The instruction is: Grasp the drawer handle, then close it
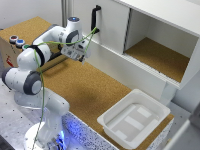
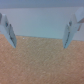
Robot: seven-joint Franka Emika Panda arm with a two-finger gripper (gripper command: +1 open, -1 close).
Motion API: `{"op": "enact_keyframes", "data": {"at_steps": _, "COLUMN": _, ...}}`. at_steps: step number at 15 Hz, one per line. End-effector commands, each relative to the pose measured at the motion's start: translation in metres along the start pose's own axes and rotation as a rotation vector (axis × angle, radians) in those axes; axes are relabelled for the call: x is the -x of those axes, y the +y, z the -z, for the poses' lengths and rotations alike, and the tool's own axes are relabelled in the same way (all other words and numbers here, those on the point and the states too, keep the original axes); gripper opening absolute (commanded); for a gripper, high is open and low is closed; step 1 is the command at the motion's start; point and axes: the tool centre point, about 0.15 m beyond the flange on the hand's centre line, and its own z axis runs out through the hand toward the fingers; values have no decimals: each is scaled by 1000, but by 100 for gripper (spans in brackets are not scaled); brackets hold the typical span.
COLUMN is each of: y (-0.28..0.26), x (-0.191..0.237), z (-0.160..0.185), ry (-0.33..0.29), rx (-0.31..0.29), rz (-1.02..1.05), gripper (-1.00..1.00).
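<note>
Cork desk [image 2: 40, 60] fills the gap between the wide-open, empty gripper [image 1: 80, 58], so it could miss the unseen drawer handle.

One robot arm [image 1: 37, 75] works the scene, carrying one gripper [image 1: 80, 54]. Beside it sits one wooden box [image 1: 11, 47] with three coloured buttons [image 1: 17, 41] showing on top. One white cabinet [image 1: 150, 35], one black bar handle [image 1: 95, 19], one white tray [image 1: 134, 117].
</note>
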Motion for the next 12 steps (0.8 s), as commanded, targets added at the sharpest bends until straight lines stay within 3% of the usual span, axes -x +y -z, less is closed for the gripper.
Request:
{"op": "enact_keyframes", "data": {"at_steps": 1, "y": 69, "x": -7, "z": 35, "ry": 18, "rx": -23, "rz": -45, "gripper": 100}}
{"op": "enact_keyframes", "data": {"at_steps": 2, "y": 76, "x": -11, "z": 28, "ry": 10, "rx": -55, "rz": -62, "gripper": 100}}
{"op": "enact_keyframes", "data": {"at_steps": 12, "y": 68, "x": -12, "z": 28, "ry": 8, "rx": -59, "rz": -45, "gripper": 100}}
